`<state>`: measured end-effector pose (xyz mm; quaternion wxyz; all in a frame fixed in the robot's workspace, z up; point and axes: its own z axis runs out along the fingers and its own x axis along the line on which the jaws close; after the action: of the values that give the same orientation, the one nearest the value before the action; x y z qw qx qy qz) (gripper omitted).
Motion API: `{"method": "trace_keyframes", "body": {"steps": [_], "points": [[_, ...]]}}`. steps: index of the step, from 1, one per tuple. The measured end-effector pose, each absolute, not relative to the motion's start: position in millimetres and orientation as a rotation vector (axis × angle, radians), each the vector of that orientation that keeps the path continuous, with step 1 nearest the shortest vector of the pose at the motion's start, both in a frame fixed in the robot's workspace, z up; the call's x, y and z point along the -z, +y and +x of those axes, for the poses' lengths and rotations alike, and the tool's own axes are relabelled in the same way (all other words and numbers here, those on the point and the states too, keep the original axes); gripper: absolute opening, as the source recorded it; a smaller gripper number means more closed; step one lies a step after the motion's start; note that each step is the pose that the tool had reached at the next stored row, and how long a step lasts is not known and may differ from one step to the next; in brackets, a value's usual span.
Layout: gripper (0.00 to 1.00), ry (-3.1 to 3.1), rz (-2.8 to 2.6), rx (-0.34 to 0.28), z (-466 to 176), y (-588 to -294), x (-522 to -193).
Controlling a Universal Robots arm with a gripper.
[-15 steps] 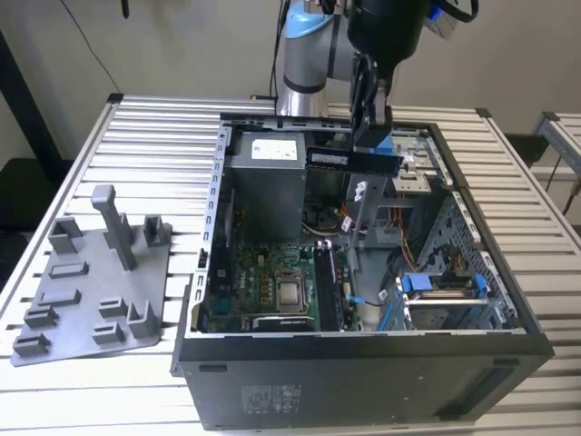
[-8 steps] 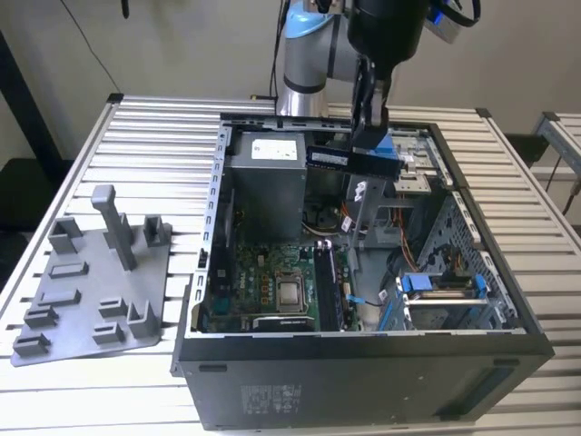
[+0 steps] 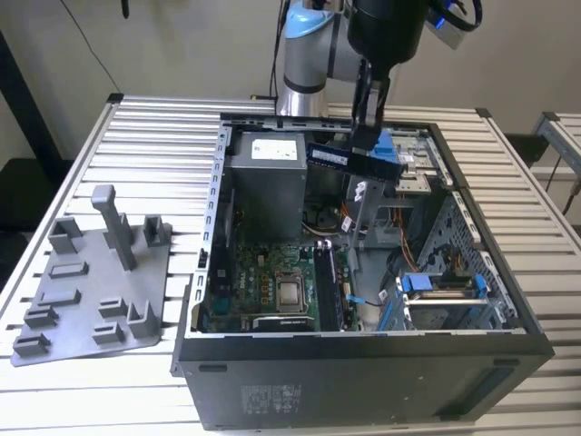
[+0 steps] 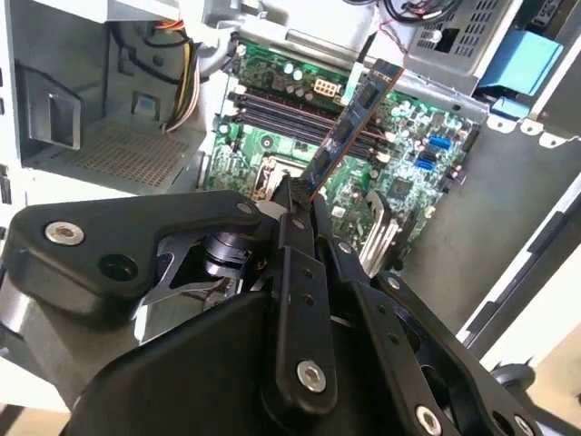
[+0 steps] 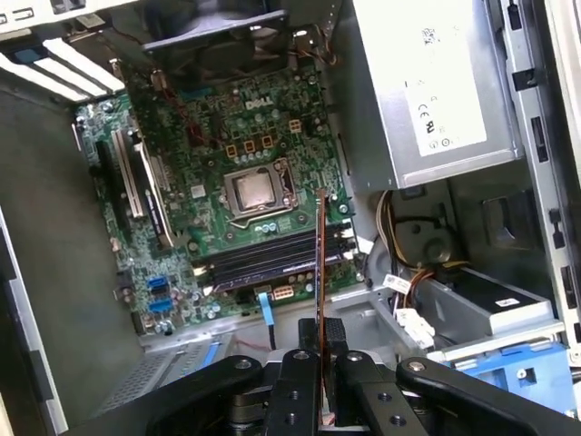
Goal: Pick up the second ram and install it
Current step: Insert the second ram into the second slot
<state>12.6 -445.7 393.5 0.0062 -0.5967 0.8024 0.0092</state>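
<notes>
Black two-finger gripper (image 3: 366,136) is pinched shut on the long, flat dark blue memory stick (image 3: 352,162). The stick hangs clear above the open black computer case (image 3: 363,381), tilted slightly.

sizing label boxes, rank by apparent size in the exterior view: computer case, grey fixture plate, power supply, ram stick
1. computer case
2. grey fixture plate
3. power supply
4. ram stick, held raised, maybe nearer the camera

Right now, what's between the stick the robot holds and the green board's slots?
Only air: in the exterior view the second ram, pinched by the end effector, hangs above the memory slots.
</notes>
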Motion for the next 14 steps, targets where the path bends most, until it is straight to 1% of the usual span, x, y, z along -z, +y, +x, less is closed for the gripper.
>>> {"method": "trace_keyframes", "body": {"steps": [14], "points": [[0.14,2.671,-1.626,-0.027,12.6,-445.8,-391.4]]}}
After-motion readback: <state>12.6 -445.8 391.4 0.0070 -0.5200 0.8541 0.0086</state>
